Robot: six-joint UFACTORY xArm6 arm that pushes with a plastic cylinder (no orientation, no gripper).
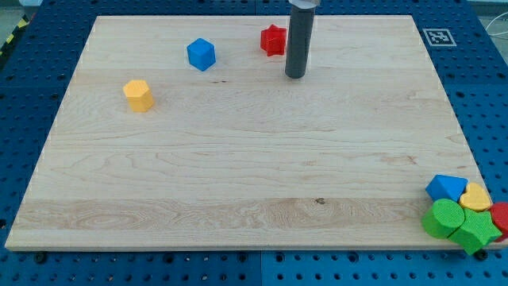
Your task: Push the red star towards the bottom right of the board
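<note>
One short gap separates my tip [295,75] from the red star [273,40]: tip just to the star's right and a little toward the view's bottom, near but apparently not touching. Carries nothing, being a plain dark rod standing upright, upper end cut off by the view's top edge.

Red star close to the top edge of the board [238,183], a little right of its middle. Blue cube [202,54] to the star's left, yellow block [139,94] farther left of the star and lower. Far from the star, down at the board's bottom right corner, a tight cluster: blue block [445,187], yellow heart-like block [478,196], two green blocks [456,222], a red block [501,214] cut by the frame edge.

Judged from this: wrong side for the push. Goal lies down and right of the star, far beyond where the tip now stands, so probably needs rounding to the star's upper left first, with little room there before the board's top edge.
</note>
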